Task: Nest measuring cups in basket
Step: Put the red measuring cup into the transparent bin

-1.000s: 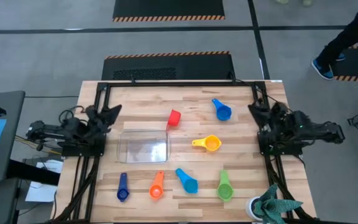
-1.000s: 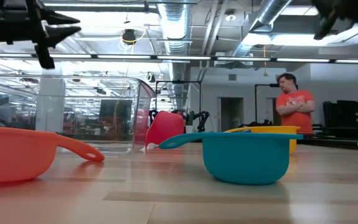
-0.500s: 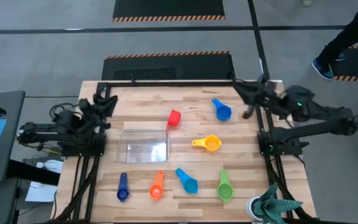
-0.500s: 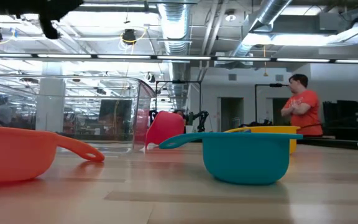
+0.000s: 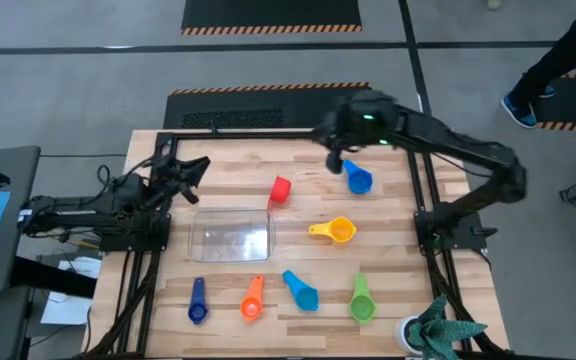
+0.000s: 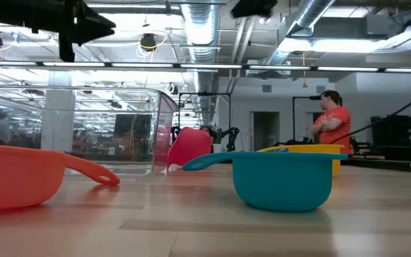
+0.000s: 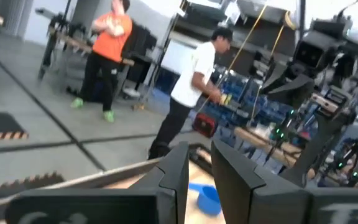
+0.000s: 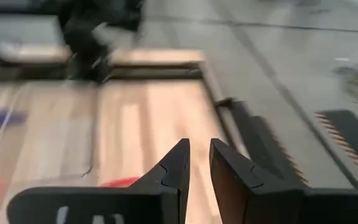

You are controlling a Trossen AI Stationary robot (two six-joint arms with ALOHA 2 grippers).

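Note:
Several measuring cups lie on the wooden table: blue [image 5: 358, 179] at the far right, red [image 5: 280, 190], yellow [image 5: 335, 231], and a near row of dark blue [image 5: 198, 300], orange [image 5: 253, 298], light blue [image 5: 302, 291] and green [image 5: 361, 300]. The clear basket [image 5: 230, 236] stands left of centre with nothing in it. My right gripper [image 5: 334, 160] hangs above the far side, just left of the blue cup, its fingers [image 8: 199, 142] a narrow gap apart. My left gripper [image 5: 198, 166] hovers at the left edge, beyond the basket, likewise narrowly open [image 7: 199, 146].
A black frame [image 5: 268, 105] borders the table's far edge. A potted plant [image 5: 438, 335] stands at the near right corner. People [image 7: 107, 43] stand in the room beyond. Bare wood lies between the basket and the cups.
My right arm has swung from the table's right edge and out toward the far middle, turning as it went, and now hangs beside the blue cup. My left gripper has risen a little and come toward the table's middle. No cup has moved.

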